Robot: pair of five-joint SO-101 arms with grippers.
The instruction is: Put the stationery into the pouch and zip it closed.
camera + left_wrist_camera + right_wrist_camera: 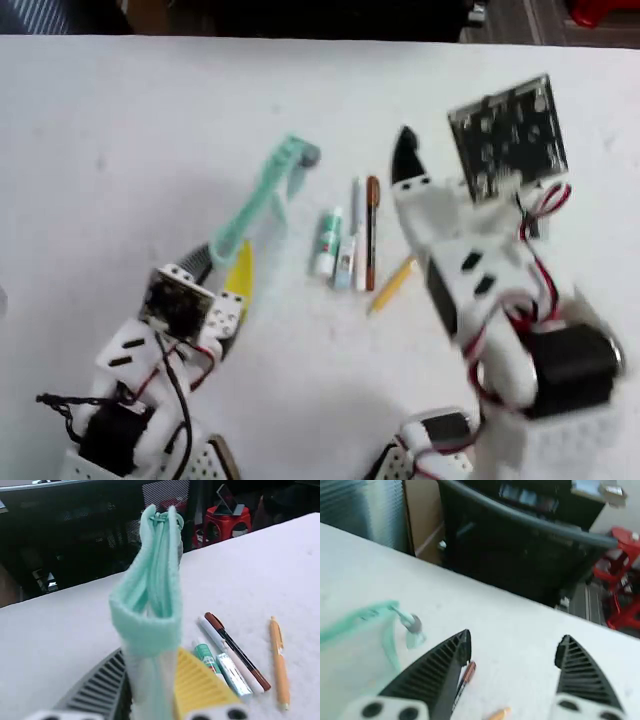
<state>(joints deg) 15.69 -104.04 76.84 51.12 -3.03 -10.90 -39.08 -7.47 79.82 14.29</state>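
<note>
A mint-green pouch (262, 196) is held up above the white table (120, 150), its zipper pull (309, 155) at the far end. My left gripper (150, 652) is shut on the pouch's (152, 600) near end, between a grey finger (97, 682) and a yellow finger (197, 682). To the right of the pouch lie a glue stick (326, 242), a white pen (356, 225), a brown pen (372, 230) and an orange pencil (392, 284). My right gripper (515, 637) hangs open above the pens' far ends, with the brown pen (466, 674) below its black finger (405, 157).
The table's far edge (300, 37) borders a dark chair and a red stool (225, 520) on the floor. Open table surface lies to the left of the pouch and beyond the pens. The right arm's body (500, 300) stands over the table's right side.
</note>
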